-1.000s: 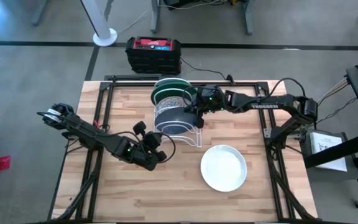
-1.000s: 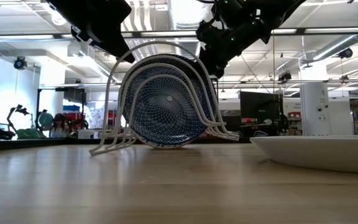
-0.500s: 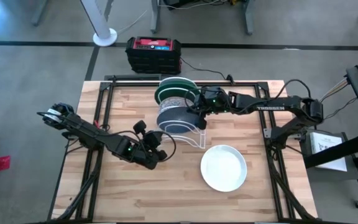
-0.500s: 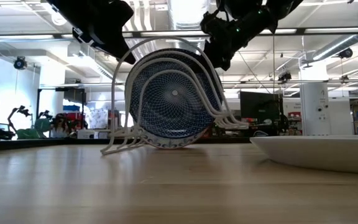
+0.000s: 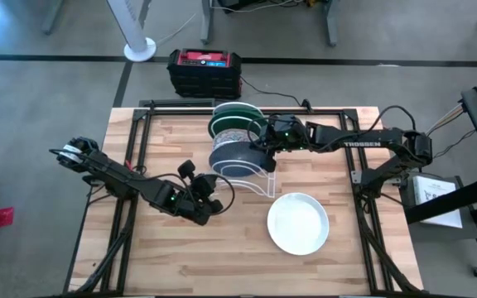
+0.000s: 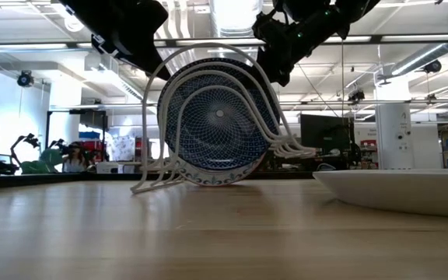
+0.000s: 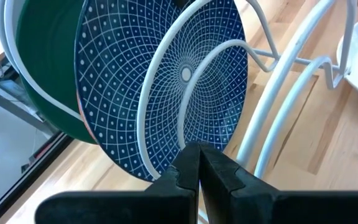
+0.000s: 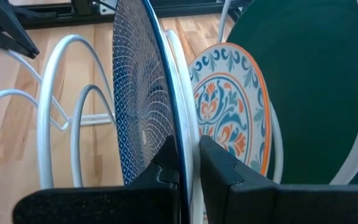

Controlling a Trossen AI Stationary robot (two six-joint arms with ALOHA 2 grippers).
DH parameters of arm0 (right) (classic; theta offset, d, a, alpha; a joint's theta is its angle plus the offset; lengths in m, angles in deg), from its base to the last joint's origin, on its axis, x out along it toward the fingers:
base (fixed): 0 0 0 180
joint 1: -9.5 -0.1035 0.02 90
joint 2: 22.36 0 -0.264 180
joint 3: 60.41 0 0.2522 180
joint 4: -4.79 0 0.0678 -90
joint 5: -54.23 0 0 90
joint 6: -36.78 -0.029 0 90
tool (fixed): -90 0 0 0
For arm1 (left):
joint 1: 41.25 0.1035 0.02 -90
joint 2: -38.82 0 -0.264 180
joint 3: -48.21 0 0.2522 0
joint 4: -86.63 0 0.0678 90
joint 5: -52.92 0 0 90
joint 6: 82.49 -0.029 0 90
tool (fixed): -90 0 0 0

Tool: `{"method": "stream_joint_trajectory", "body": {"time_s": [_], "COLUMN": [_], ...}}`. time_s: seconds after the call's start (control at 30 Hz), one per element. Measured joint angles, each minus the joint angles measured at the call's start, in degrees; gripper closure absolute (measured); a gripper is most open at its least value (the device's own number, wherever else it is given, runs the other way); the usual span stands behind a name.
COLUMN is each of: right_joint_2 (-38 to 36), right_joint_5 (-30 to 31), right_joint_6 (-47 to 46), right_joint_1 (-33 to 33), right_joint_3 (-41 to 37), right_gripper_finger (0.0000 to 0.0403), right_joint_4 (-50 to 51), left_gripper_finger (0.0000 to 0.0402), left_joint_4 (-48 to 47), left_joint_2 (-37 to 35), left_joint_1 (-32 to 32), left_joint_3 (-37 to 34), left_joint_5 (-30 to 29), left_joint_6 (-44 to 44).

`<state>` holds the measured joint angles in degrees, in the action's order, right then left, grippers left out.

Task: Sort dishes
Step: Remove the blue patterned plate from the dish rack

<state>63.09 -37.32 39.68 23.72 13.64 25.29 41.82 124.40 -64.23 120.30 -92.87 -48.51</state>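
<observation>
The glossy blue dish with a fine white net pattern is being lifted on edge behind the empty front wires of the white wire rack, toward the back of the wooden worktop. The right gripper has its jaws clamped on this dish's rim, one jaw on each face. Behind it in the rack stand the white dish with an orange and blue floral pattern and then the solid green dish, each upright in its own slot. The plain white round dish lies flat on the worktop, close to the rack, nearer the front edge on the right.

These look like glazed ceramic: stiff, fairly heavy, slick and liable to chip, so a firm pinch on the raised rim, lifted straight up between the wires, seems safest. The thin rack looks light and could shift or tip if a dish drags against it.

The left gripper waits above the worktop just in front of the rack, jaws pressed together on nothing. A black and red box sits on the floor beyond the worktop.
</observation>
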Motion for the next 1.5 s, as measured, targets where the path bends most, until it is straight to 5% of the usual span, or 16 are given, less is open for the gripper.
{"method": "stream_joint_trajectory", "body": {"time_s": [0.93,1.5], "right_joint_2": [0.89,0.69], "right_joint_5": [0.2,0.17], "right_joint_6": [-4.09,-15.91], "right_joint_1": [-0.35,-0.28], "right_joint_3": [-10.13,-10.84], "right_gripper_finger": [0.0385,0.0388], "right_joint_4": [-19.66,-26.87], "left_gripper_finger": [0.0401,0.0401], "left_joint_4": [1.62,2.04], "left_joint_2": [1.66,1.92], "left_joint_1": [0.0,0.13], "left_joint_3": [0.13,0.02], "left_joint_5": [-0.8,2.01], "left_joint_6": [1.14,1.44]}}
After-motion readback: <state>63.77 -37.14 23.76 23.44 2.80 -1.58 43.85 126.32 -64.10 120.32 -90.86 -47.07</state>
